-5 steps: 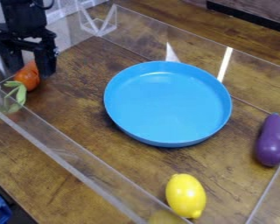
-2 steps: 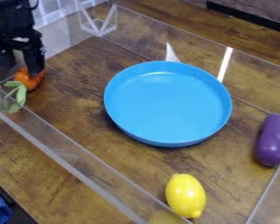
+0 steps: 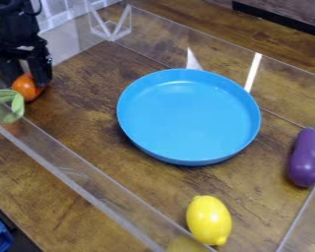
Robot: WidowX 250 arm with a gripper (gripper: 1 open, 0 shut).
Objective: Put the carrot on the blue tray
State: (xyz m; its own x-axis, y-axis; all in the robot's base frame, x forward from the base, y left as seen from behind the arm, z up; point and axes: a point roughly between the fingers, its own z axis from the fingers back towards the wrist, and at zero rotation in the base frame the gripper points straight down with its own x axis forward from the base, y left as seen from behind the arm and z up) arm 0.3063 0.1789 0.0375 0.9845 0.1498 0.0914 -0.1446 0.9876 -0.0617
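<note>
The carrot [image 3: 21, 91] lies at the far left of the wooden table, its orange body partly hidden and its pale green top [image 3: 5, 104] pointing toward the near left. My black gripper [image 3: 19, 75] points straight down over it, open, with its fingers [image 3: 42, 71] straddling the orange body. Whether the fingers touch the carrot I cannot tell. The round blue tray [image 3: 189, 115] sits in the middle of the table, well to the right of the gripper, with nothing in it.
A purple eggplant [image 3: 303, 157] lies at the right edge and a yellow lemon [image 3: 209, 220] near the front. Clear plastic walls [image 3: 82, 182] fence the table along the front and the back.
The gripper has moved left and sunk lower, from beside the carrot to astride it. Its fingers have stayed open. The carrot has shifted a little to the left; the tray, lemon and eggplant lie where they were.
</note>
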